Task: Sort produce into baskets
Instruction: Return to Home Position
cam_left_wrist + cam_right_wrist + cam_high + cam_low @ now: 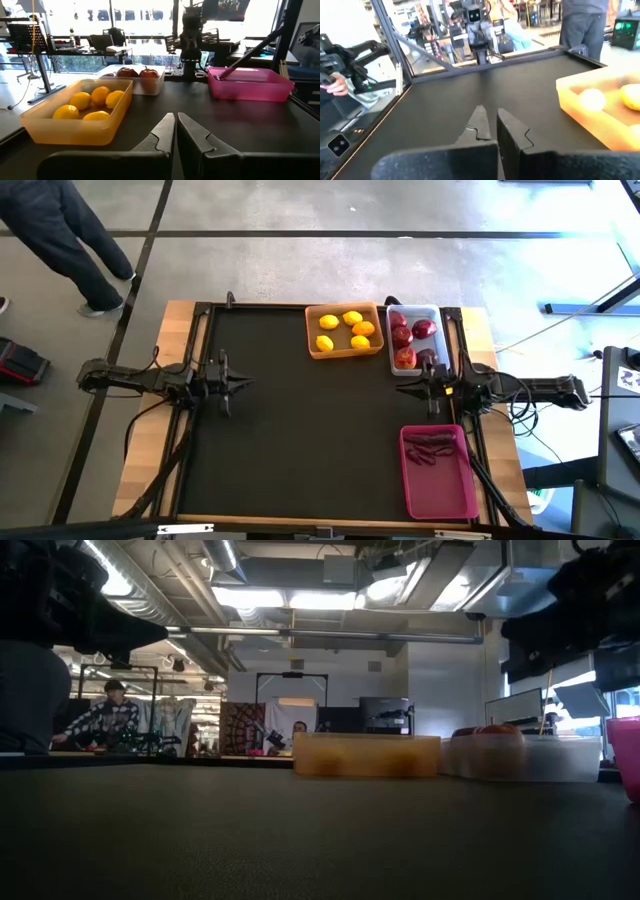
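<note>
Sorting seems done — lemons, apples, purple pieces lie in baskets, twelve to four o'clock; left gripper, right gripper clenched, empty.

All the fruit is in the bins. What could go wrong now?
The apples poke above the white bin's rim, right next to the right gripper; a careless swing might knock one out. A person stands near the table's far left corner and might bump the left gripper's arm.
</note>
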`<state>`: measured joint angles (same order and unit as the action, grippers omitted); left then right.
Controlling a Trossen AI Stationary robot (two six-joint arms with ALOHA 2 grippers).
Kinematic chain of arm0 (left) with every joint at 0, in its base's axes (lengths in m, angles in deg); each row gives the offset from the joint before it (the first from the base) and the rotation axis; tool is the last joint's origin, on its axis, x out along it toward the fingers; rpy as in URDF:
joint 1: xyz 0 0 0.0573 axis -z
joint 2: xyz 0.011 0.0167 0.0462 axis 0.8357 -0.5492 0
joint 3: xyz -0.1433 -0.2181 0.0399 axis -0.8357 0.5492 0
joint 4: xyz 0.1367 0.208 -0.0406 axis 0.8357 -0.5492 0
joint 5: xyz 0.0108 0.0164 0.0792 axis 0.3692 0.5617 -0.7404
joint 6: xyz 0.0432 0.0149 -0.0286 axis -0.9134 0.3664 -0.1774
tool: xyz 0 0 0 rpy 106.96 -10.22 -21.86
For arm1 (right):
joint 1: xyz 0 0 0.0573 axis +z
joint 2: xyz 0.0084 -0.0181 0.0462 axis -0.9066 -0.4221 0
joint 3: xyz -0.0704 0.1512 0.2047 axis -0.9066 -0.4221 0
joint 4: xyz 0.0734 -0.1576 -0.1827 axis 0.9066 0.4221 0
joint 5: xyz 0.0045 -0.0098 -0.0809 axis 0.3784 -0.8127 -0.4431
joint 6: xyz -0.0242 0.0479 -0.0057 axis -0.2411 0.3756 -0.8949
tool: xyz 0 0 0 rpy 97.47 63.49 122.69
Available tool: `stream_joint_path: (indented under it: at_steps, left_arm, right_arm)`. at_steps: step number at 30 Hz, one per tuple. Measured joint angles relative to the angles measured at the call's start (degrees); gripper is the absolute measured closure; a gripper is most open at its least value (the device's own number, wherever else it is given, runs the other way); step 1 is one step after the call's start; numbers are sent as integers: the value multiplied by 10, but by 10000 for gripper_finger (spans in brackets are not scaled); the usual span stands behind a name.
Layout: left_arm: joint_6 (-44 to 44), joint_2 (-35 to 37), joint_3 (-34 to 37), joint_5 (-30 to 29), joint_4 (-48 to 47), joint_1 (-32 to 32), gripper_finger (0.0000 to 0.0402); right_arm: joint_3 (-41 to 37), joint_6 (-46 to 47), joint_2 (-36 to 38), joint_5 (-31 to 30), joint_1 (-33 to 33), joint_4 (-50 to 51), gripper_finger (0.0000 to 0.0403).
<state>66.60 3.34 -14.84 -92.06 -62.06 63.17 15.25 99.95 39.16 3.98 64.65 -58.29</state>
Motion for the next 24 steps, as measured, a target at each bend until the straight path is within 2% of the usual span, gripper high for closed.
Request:
stream_joint_path:
  at_steps: [10, 24]
  left_arm:
    - [-28, 0, 0, 10, -2, 0, 386]
    - [-48, 31, 0, 50, -8, 0, 386]
  right_arm:
    - [-52, -1, 87, -18, 0, 7, 402]
    - [-53, -14, 89, -19, 0, 10, 402]
